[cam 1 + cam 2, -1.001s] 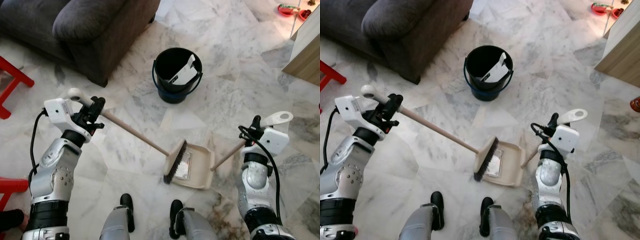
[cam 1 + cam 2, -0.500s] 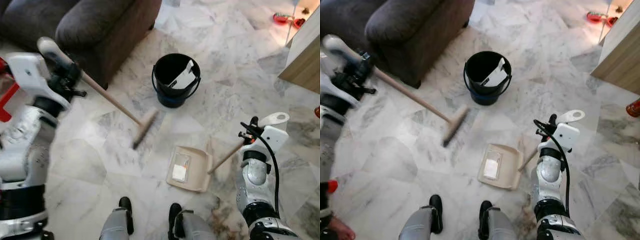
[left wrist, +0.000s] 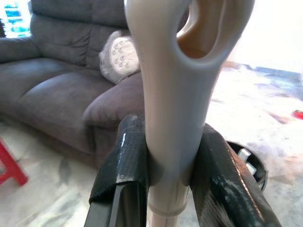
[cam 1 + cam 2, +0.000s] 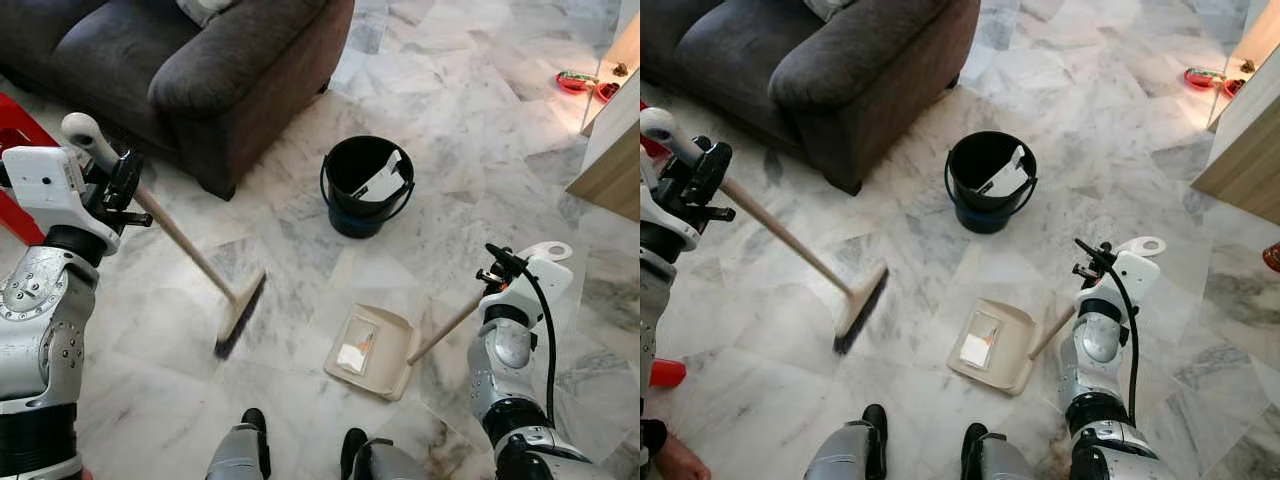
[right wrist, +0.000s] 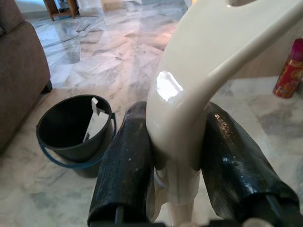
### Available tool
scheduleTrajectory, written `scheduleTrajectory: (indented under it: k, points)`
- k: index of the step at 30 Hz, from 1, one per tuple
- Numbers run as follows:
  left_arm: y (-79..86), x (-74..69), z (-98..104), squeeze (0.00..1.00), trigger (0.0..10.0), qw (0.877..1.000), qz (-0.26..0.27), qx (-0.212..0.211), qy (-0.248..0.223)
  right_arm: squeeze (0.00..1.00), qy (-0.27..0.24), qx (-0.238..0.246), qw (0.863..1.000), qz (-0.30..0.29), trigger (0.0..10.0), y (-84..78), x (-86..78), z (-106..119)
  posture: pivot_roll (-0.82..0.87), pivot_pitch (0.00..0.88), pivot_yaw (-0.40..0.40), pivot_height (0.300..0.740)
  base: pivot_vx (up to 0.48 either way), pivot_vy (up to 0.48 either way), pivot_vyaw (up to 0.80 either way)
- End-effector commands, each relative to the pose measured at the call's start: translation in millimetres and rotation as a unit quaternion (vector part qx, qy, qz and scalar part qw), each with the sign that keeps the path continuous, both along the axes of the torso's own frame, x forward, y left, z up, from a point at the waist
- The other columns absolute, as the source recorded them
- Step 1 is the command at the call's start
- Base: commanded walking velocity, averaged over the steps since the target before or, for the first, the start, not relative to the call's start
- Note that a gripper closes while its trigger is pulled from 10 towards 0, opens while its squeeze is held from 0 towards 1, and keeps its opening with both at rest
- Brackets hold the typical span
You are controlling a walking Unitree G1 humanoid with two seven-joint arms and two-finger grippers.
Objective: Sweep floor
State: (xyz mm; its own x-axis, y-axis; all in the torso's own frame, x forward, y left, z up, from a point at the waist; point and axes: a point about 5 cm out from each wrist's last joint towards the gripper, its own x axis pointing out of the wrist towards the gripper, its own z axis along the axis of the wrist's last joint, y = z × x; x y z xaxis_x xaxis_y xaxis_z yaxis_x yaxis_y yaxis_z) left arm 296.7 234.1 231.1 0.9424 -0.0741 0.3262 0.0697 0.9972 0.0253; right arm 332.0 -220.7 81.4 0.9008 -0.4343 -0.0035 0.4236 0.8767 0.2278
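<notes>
Marble floor [image 4: 300, 240], scraps already in dustpan [image 4: 372, 350]; left pincer [image 3: 165, 161] clamped on broom [image 4: 180, 245], right pincer [image 5: 182, 161] on dustpan handle, bucket [image 4: 366, 186] dump left.

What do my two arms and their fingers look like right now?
Both arms are silver metal with dotted screw holes and black bands. The left gripper and right gripper have white wrist blocks, looping black cables and long black fingers, glossy and rounded.

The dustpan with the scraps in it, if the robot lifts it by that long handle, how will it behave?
The dustpan looks like thin plastic, so probably light. Held by the right claw far up its handle, it may swing or tilt. The paper scraps lie loose and could slide out if it tips forward.
</notes>
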Motion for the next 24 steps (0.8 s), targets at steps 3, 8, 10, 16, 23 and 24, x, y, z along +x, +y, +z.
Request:
scheduleTrajectory:
  k: [3,8,10,16,23,24]
  points:
    - [-24.7,1.9,-31,0.0,10.0,0.999,-0.026,0.017,0.032,0.0,0.001,0.064,0.998,0.002,10.0,4.5,1.7,-4,0.18,0.133,-0.013,0.74,0.0,0.0,0.0]
    - [-33.3,-4.2,-36,0.0,10.0,0.998,-0.039,0.024,0.035,0.0,-0.012,0.095,0.995,-0.012,10.0,-2.6,5.8,2,0.18,0.108,-0.017,0.74,0.0,0.0,0.0]
    - [-34.7,-5.2,-40,0.0,10.0,0.998,-0.038,0.022,0.034,0.0,-0.017,0.1,0.995,-0.01,10.0,-3.0,8.8,6,0.18,0.097,-0.016,0.74,0.0,0.0,0.0]
    - [-43.0,-6.3,-42,0.0,10.0,0.997,-0.053,0.042,0.03,0.0,-0.025,0.104,0.994,-0.006,10.0,-3.1,12.0,11,0.18,0.095,-0.021,0.74,0.0,0.0,0.0]
    - [-31.0,-1.0,-6,0.0,10.0,0.995,-0.015,0.09,-0.029,0.0,-0.027,0.116,0.993,-0.004,10.0,-2.5,15.4,15,0.19,0.126,-0.021,0.74,0.0,0.0,0.0]
    - [-31.0,-1.0,-6,0.0,10.0,0.995,-0.015,0.09,-0.029,0.0,-0.027,0.116,0.993,-0.004,10.0,-2.5,15.4,15,0.19,0.126,-0.021,0.74,0.0,0.0,0.0]
